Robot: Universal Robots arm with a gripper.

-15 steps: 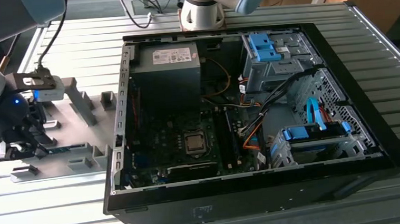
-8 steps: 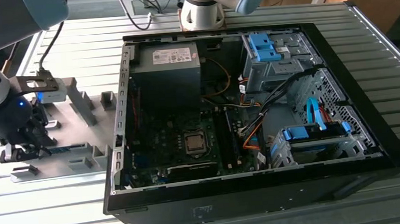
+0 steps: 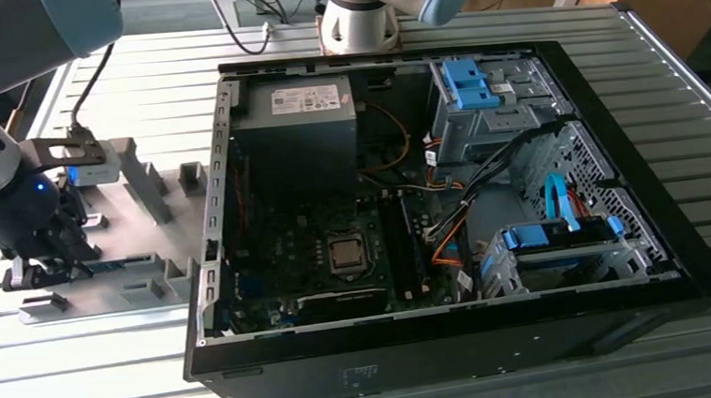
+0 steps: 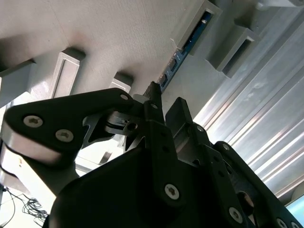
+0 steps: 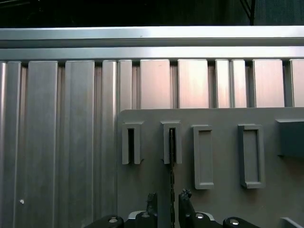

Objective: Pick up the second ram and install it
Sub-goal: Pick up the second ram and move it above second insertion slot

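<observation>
First wrist view: second ram (image 5: 172,166) stands edge-on, long axis running straight into the gap of my gripper (image 5: 168,198); jaws parted either side, nothing clamped.

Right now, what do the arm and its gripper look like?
The arm has silver-grey tubes and grey-blue joint caps, with a black wrist section showing a small blue light and a black cable. The gripper is matte black, with angular linkage fingers and silver screw heads.

Open computer case (image 3: 467,355) and grey holder plate (image 3: 126,236) on my ribbed metal surface (image 3: 80,387).
I see a power supply (image 3: 294,128), motherboard (image 3: 284,251) and blue drive caddies (image 3: 559,234) inside the case.
</observation>
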